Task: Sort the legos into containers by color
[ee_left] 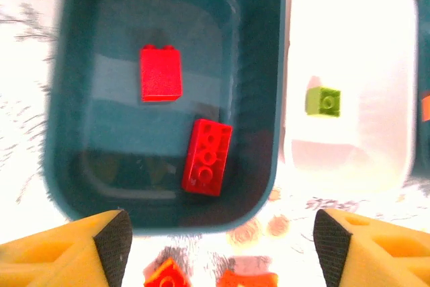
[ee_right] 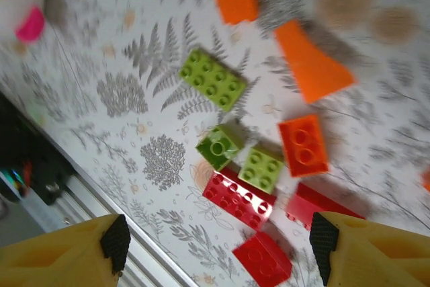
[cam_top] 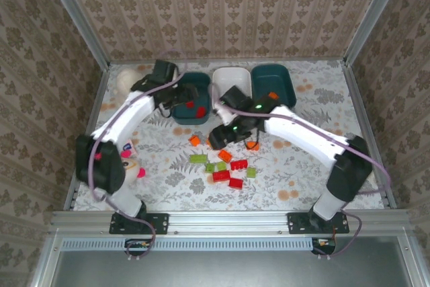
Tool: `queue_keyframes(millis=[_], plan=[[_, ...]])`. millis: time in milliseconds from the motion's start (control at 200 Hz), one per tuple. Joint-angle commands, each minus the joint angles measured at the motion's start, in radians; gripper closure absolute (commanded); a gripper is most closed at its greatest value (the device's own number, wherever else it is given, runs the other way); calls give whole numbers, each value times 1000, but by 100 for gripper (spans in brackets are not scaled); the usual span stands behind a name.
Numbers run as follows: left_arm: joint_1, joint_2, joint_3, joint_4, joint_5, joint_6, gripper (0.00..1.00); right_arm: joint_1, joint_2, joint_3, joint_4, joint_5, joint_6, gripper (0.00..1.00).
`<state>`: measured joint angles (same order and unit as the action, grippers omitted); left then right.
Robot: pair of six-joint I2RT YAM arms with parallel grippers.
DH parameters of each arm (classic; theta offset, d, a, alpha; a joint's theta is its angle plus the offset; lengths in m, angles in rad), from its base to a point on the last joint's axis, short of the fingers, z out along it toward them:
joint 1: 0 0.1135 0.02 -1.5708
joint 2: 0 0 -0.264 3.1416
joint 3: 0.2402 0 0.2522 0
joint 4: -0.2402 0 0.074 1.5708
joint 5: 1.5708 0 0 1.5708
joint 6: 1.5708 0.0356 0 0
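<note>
There were two dark teal tubs (ee_left: 74,132) and one white tub (ee_left: 363,45), three in all. Among the small studded bricks were five red legos (ee_left: 161,73), five light green legos (ee_right: 211,78) and at least four orange legos (ee_right: 304,144). Two plush toys (cam_top: 126,78) were also counted.

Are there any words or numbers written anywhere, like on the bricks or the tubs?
No text can be read anywhere.
Studs of the red brick: too blurred to show any lettering.
The dark teal tub and the white tub: plain, no label.
The wallpaper and the table cover: patterns only, no writing.
</note>
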<state>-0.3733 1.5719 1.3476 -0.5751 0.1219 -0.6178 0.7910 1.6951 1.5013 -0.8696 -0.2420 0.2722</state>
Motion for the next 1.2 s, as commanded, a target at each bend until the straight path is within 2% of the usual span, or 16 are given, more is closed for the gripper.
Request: queue_keyframes(millis=[0, 270, 370, 475, 645, 905, 1195], plan=[[29, -172, -157, -3, -30, -114, 22, 67, 147, 92, -57, 63, -161, 27], [56, -663, -478, -137, -131, -219, 18, 148, 444, 320, -101, 189, -275, 23], [69, -815, -538, -190, -151, -255, 18, 156, 512, 374, -114, 242, -271, 20], [71, -910, -556, -253, -160, -272, 17, 165, 563, 412, -121, 301, -275, 17], [72, -948, -543, -320, -153, -263, 18, 167, 631, 458, -134, 311, -272, 17], [73, -932, -516, -326, -144, -231, 18, 192, 682, 471, -143, 303, -251, 24], [73, -931, -525, -309, -136, -235, 18, 191, 692, 441, -151, 365, -210, 54]])
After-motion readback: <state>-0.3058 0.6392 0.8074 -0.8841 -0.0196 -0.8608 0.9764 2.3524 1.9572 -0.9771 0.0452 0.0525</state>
